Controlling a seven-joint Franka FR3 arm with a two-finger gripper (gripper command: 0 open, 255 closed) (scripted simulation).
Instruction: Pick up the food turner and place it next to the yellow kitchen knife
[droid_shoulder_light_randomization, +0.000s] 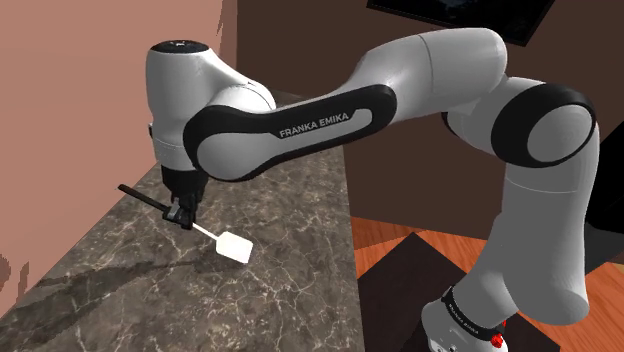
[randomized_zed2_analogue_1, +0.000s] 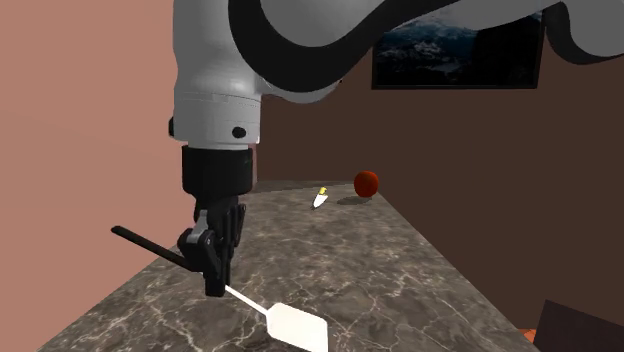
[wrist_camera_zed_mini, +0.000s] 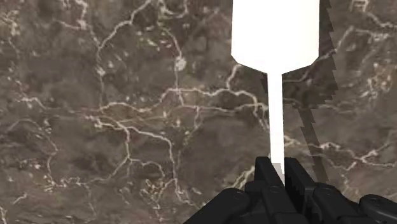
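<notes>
Gripping turner (randomized_zed2_analogue_1: 295, 327) by shaft in pincer (randomized_zed2_analogue_1: 214, 283), just above counter (randomized_zed2_analogue_1: 400, 270). Carry step. Next needs hauling toward far knife (randomized_zed2_analogue_1: 320, 198), lowering alongside.

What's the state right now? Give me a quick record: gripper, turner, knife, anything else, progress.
gripper: shut on the food turner's thin white neck
food turner: black handle, white blade; its shadow lies offset on the counter, so it looks lifted
knife: yellow handle, lying at the counter's far end, well apart from the turner
red round fruit: beside the knife
counter: dark, veined stone look
progress: turner picked up, not yet placed
</notes>
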